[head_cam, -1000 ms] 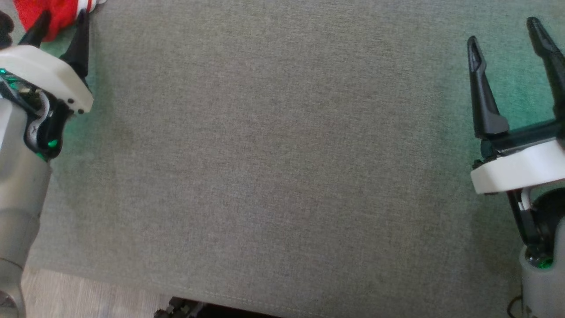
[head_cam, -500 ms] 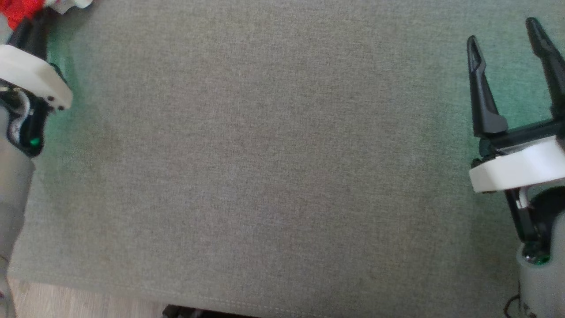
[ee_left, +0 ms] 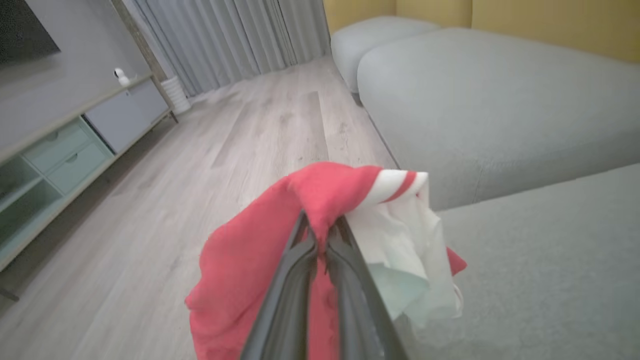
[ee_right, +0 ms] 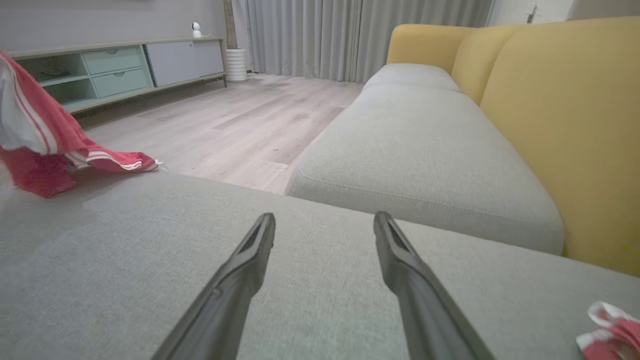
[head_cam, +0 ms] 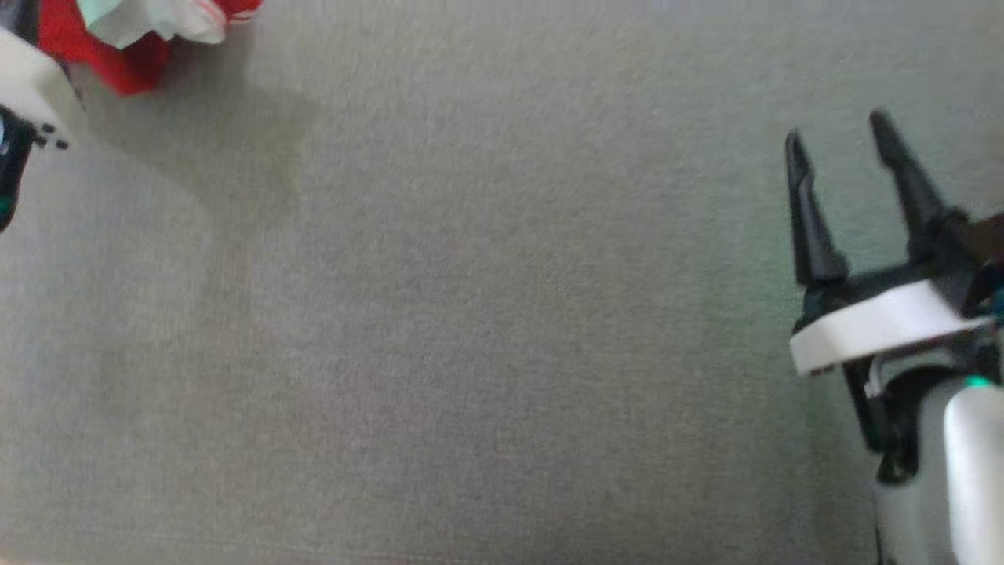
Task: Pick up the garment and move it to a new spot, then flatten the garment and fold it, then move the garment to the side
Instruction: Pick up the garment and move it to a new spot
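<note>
Grey curtains (ee_right: 320,35) hung at twelve o'clock, wood floor (ee_right: 240,120) below, low cabinet (ee_right: 125,65) stood at ten, yellow-backed sofa (ee_right: 420,145) at two.

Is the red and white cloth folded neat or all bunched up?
Bunched up. The red and white fabric garment hangs in crumpled folds, pinched by the shut left tool.

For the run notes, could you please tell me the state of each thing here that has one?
left gripper: shut on the garment.
right gripper: open, holding nothing, over the grey cushion.
garment: bunched, not yet folded, hanging from the left gripper.
cabinet drawers: shut.
curtains: drawn.
</note>
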